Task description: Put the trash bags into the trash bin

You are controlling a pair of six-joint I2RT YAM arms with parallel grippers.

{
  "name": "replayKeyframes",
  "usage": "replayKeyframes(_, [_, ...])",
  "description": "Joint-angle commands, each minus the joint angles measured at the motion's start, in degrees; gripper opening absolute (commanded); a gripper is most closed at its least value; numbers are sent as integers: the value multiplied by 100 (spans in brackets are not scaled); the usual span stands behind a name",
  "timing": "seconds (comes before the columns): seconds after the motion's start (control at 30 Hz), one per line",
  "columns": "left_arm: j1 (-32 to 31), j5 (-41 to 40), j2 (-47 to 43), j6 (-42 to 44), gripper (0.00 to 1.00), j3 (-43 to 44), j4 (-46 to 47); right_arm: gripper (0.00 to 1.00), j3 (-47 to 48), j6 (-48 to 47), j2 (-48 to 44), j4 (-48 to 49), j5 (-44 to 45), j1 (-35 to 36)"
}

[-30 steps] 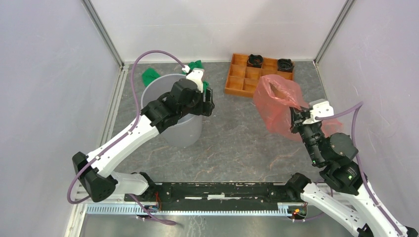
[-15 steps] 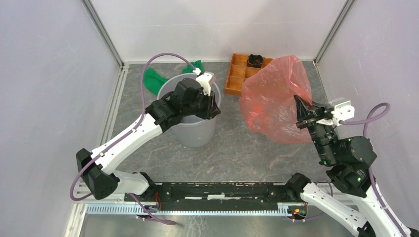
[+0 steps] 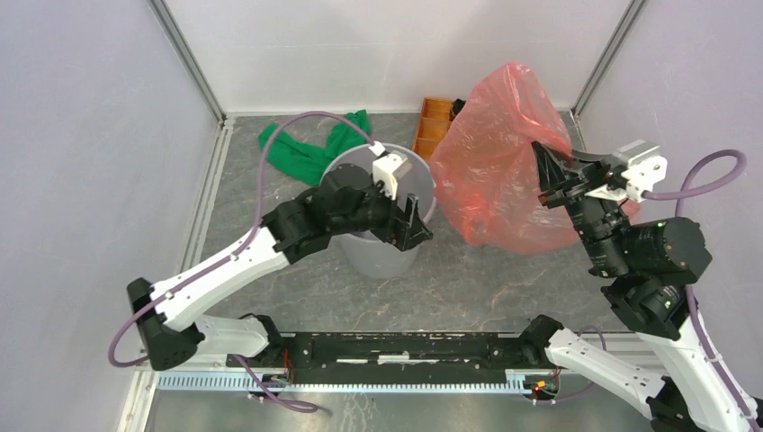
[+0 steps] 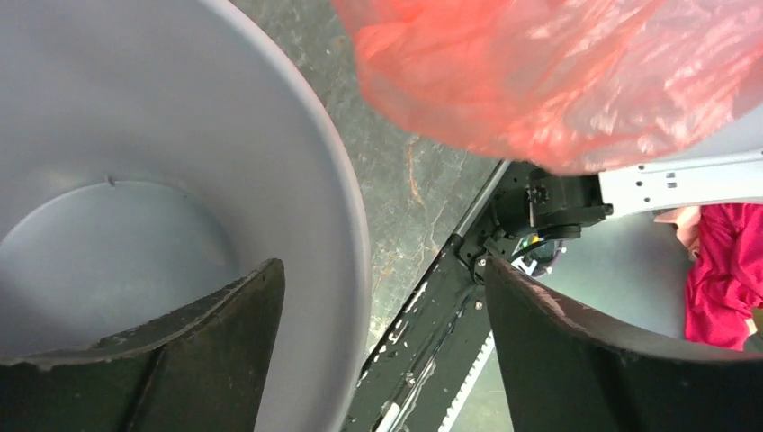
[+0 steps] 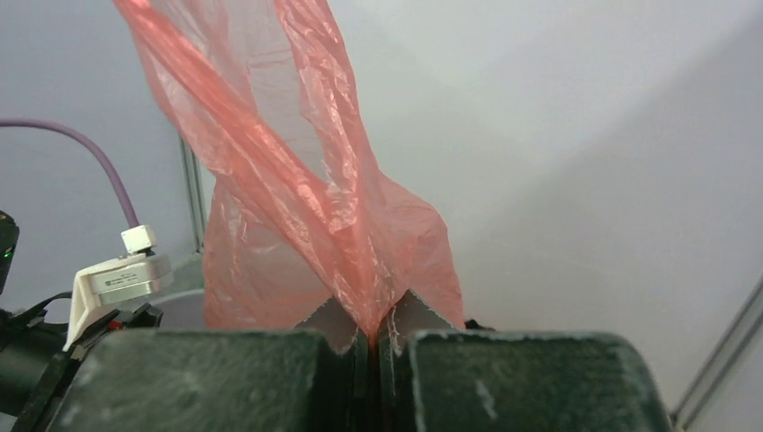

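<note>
The trash bag is thin, see-through red-orange film, glossy and full of wrinkles. It billows up into a wide balloon shape just to the right of the trash bin. The right claw is closed tight on a gathered pinch of the film. In the right wrist view the plastic fans upward from between the pressed fingers.

The grey trash bin stands upright on the tabletop, with pale bare walls inside. The left claw is spread wide across its rim, one finger inside and one outside, gripping nothing.

The bag hides most of the orange tray behind it. The left arm covers the bin's near rim from above. Whether the bag's lower edge touches the tabletop cannot be told, and its mouth is not clear. A green cloth lies behind the bin.
</note>
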Motion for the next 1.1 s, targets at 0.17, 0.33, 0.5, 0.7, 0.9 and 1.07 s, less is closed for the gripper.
replayKeyframes(0.17, [23,-793,-1945,49,100,-312,117,1,1136,639,892,666,-1654,11])
replayKeyframes(0.33, [31,-1559,-2712,-102,100,-668,-143,1,1338,1422,1552,1497,-2562,13])
replayKeyframes(0.5, [24,-1870,-3179,-300,100,-813,-387,1,1370,1924,1992,2124,-2969,13])
replayKeyframes(0.7, [28,-2153,-3504,-427,100,-747,-602,1,1384,2092,2359,2485,-3083,12])
replayKeyframes(0.9, [24,-2406,-3495,-403,100,-537,-622,1,624,1711,2162,2435,-2691,7])
replayKeyframes(1.07, [25,-2727,-2972,-157,97,-273,-796,1,65,1245,1893,1852,-1936,11])
